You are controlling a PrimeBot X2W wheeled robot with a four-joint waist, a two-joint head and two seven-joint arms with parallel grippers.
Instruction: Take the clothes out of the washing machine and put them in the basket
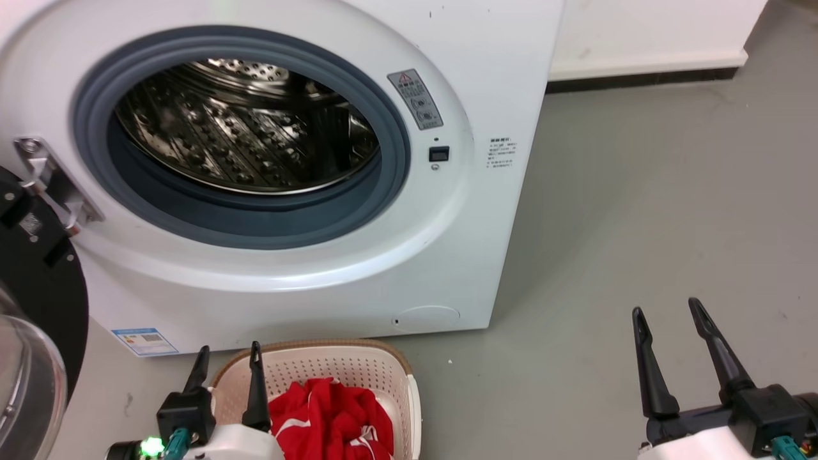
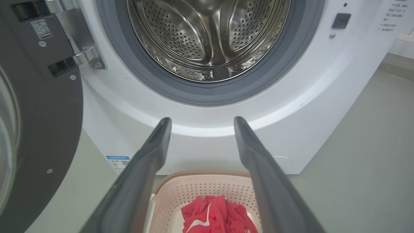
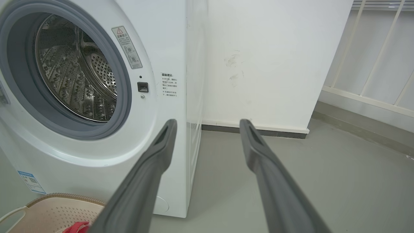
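The white washing machine (image 1: 396,255) stands with its door swung open to the left, and its steel drum (image 1: 249,121) shows bare metal. On the floor in front sits the cream basket (image 1: 358,367), with the red clothes (image 1: 329,418) bundled inside. My left gripper (image 1: 229,359) hangs open just above the basket's left rim, nothing between its fingers. In the left wrist view the clothes (image 2: 216,215) lie in the basket (image 2: 200,191) below my left gripper (image 2: 202,124). Off to the right over bare floor, my right gripper (image 1: 666,313) is open and holds nothing. The right wrist view shows my right gripper (image 3: 208,124), the washing machine (image 3: 155,136) and a basket (image 3: 55,210) corner.
The dark-framed glass door (image 1: 32,319) juts out at the left, close to my left arm. Grey floor (image 1: 639,223) stretches to the right of the machine up to a white wall (image 1: 639,38). A white railing (image 3: 372,64) stands at the far right.
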